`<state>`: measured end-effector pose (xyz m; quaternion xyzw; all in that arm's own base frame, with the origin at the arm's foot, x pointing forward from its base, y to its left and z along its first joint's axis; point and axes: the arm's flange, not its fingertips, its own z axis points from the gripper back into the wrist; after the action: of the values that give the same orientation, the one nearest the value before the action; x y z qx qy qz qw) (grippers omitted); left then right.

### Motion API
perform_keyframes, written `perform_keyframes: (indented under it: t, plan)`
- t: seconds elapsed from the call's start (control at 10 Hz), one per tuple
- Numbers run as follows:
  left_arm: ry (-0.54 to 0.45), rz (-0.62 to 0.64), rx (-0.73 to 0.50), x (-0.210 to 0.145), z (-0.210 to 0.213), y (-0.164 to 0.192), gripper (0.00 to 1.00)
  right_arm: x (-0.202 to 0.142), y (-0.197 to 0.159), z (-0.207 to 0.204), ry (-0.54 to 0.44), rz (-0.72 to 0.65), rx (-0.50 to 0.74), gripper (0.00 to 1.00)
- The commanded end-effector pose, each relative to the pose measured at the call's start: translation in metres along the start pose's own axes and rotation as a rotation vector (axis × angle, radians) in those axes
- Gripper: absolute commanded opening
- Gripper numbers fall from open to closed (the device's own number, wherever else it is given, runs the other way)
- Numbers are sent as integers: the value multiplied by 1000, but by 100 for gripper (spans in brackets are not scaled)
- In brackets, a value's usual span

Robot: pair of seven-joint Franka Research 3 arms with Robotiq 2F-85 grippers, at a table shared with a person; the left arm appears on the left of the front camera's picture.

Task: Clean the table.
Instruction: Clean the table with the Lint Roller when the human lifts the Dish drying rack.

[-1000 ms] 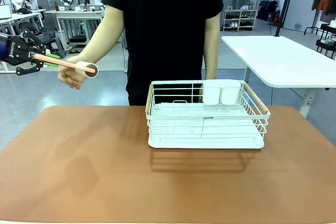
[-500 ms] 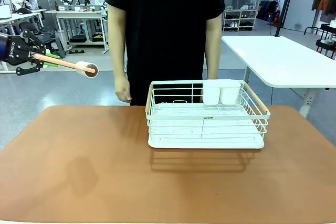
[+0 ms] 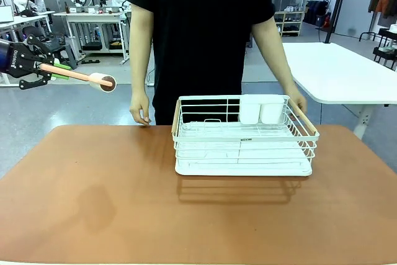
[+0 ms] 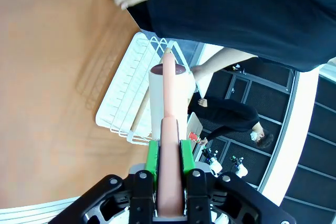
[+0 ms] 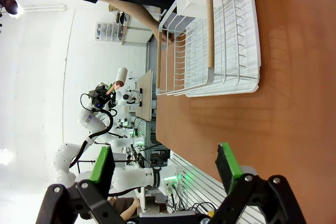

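The reddish-brown table (image 3: 124, 203) carries a white wire dish rack (image 3: 245, 147) at its far middle. My left gripper (image 3: 46, 67) hangs above and beyond the table's far left corner, shut on the long pinkish handle of a cleaning tool (image 3: 80, 76) whose white cylindrical head points right. In the left wrist view, the green pads (image 4: 152, 156) of the left gripper (image 4: 169, 156) clamp the tool (image 4: 168, 93) above the table (image 4: 47, 77). My right gripper (image 5: 165, 163) stands open and empty over the table (image 5: 294, 77), apart from the rack (image 5: 220, 40).
A person in black stands at the far side, one hand (image 3: 141, 113) at the table's far edge, the other hand (image 3: 298, 100) on the rack's right wooden handle. Two white cups (image 3: 260, 108) sit in the rack's back. A white table (image 3: 335, 66) stands at the back right.
The person's hand dropped from beside the tool's head to the table's far edge. The other hand reached out to the rack's right handle. My left gripper stayed still.
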<state>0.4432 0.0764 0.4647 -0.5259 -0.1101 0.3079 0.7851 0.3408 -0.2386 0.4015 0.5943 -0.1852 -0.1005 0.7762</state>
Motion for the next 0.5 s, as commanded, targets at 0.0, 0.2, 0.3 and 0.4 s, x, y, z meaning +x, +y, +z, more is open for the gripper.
perform_keyframes:
  t: [0.0,0.2,0.3,0.4]
  plan:
    - [-1,-1,0,-1,-1,-1,0,-3,2,-1,-7,10,15,100]
    - [-1,-1,0,-1,-1,-1,0,-3,2,-1,-7,10,15,100]
    - [-1,-1,0,-1,-1,-1,0,-3,2,-1,-7,10,15,100]
    - [-1,-1,0,-1,-1,-1,0,-3,2,-1,-7,10,15,100]
